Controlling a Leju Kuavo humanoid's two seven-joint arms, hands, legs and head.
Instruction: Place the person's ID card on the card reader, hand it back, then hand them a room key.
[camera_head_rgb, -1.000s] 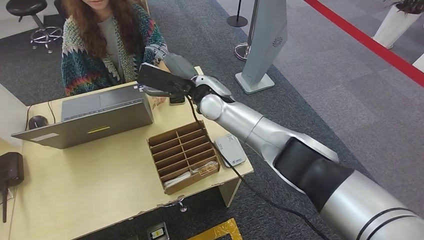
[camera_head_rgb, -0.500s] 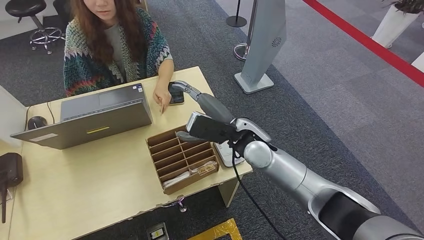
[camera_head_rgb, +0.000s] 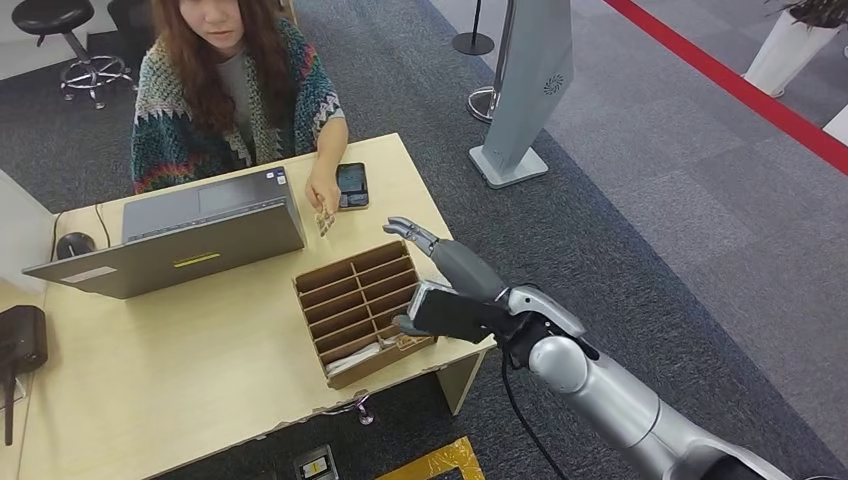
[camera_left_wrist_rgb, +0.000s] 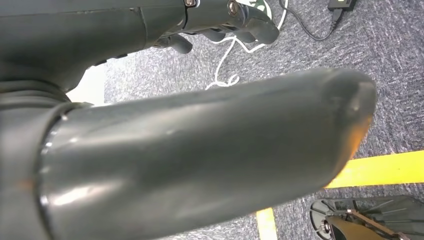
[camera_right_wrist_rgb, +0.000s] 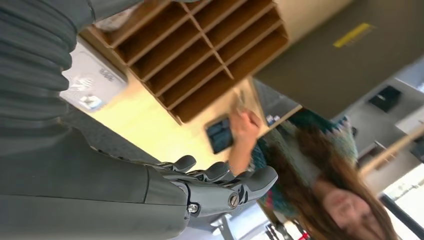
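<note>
Fingers (camera_head_rgb: 408, 231) of my right hand (camera_head_rgb: 455, 290) are reaching out straight and apart, holding nothing, over the near right corner of the desk (camera_head_rgb: 180, 380) beside the divided wooden box (camera_head_rgb: 365, 310). I am seeing the card reader (camera_right_wrist_rgb: 92, 82) lying under the wrist. Farther off, the person's hand (camera_head_rgb: 322, 195) is holding the ID card (camera_head_rgb: 324, 222) near the phone (camera_head_rgb: 351, 185). My left hand (camera_left_wrist_rgb: 220, 22) is hanging over carpet, fingers curled.

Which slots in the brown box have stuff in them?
Just the row of the box closest to the robot's right hand; room keys lie there. The rows nearer the laptop look empty.
</note>
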